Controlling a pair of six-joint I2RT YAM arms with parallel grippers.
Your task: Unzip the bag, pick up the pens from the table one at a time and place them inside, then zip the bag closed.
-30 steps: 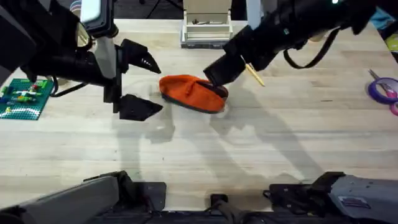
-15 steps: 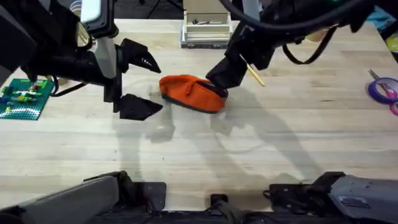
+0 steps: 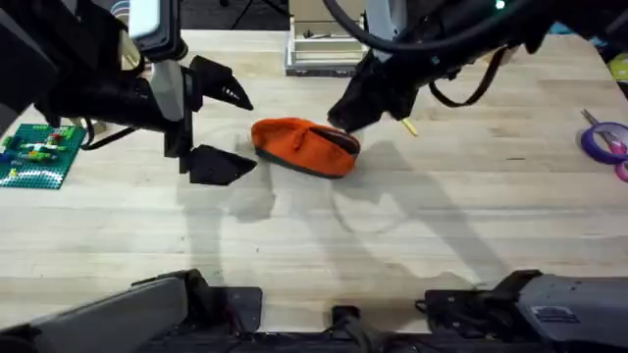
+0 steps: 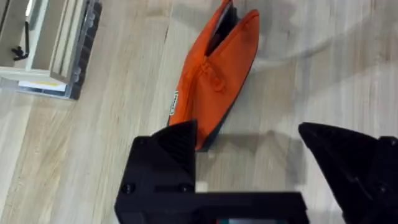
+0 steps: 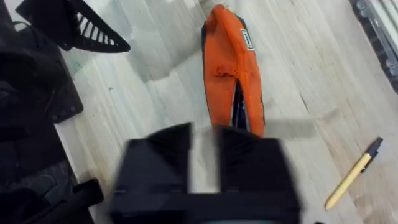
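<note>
Overhead, we see the bag (image 3: pixel 305 147) mid-worktop (image 3: pixel 412 235), its long axis running from ten to four o'clock. The right tool (image 3: pixel 345 116) sits at its far end, nearer than the left tool (image 3: pixel 218 127), whose fingers stand wide apart at nine o'clock. The pen (image 3: pixel 407 126) is half hidden under the right arm.

From the left wrist, we see the bag's (image 4: pixel 214 74) mouth gaping.

From the right wrist, the right tool (image 5: pixel 204 146) blurs over the zipper end; we judge it nearly together, gripping nothing we can confirm. The pen (image 5: pixel 353 173) lies at four o'clock.

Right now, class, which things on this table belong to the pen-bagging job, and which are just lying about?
Job:
soft orange fabric pouch
thin yellow pen
light wooden table

Lying about:
green brick baseplate
purple tape roll
clear tray
</note>
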